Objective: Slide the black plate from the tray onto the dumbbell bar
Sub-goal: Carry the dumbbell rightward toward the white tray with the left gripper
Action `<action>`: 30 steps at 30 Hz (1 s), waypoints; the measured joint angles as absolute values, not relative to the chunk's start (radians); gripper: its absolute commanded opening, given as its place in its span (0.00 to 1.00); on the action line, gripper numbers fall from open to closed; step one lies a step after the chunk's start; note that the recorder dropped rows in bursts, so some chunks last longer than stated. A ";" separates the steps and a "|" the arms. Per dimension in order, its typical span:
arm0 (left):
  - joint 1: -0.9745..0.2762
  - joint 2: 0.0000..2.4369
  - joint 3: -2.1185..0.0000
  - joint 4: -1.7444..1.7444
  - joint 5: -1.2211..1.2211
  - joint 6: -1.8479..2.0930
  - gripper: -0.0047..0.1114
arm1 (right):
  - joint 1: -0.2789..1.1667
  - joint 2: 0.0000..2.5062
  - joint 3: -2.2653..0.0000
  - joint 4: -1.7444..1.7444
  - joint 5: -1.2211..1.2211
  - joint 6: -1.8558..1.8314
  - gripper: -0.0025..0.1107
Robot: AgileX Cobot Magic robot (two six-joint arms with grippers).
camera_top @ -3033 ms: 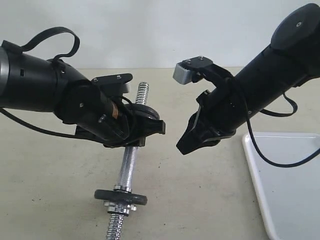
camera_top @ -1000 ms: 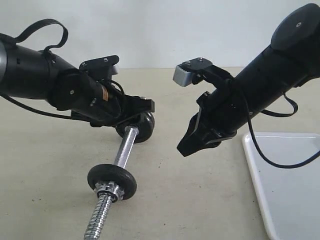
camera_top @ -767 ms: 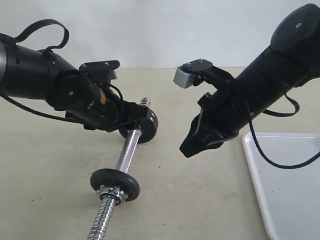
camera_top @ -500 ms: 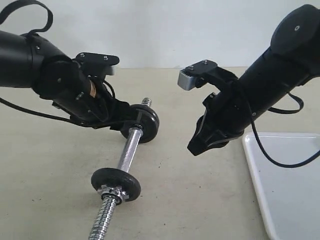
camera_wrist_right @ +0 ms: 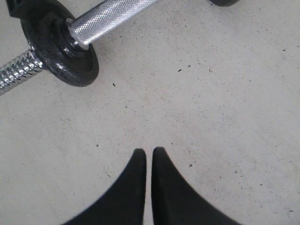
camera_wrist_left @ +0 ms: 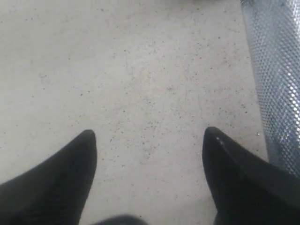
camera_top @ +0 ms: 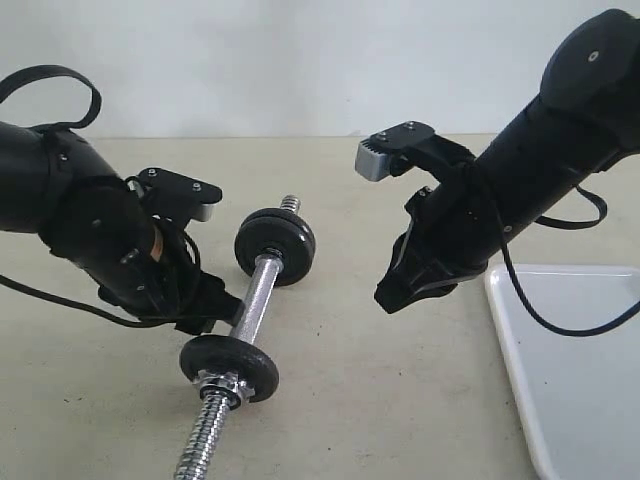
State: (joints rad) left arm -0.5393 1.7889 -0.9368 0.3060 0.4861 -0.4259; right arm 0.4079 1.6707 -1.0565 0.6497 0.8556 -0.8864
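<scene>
Two pincers: left pincer (camera_wrist_left: 150, 140) is standing apart, right pincer (camera_wrist_right: 149, 154) pressing together; black plate (camera_top: 275, 246) (dense, rigid iron) is sitting on dumbbell bar (camera_top: 256, 300), probably suiting a rim grip.

No text, label, brand, number or sign can be read in any of the views.
</scene>
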 measured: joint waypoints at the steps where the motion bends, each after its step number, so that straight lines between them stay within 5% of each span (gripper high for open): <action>1: -0.539 1.789 -0.936 0.306 0.486 -0.433 0.56 | 0.408 1.671 -1.056 0.650 0.856 -0.886 0.02; 30: -0.545 1.789 -0.935 0.029 0.330 -0.443 0.54 | 0.408 1.671 -1.056 0.660 0.856 -0.885 0.02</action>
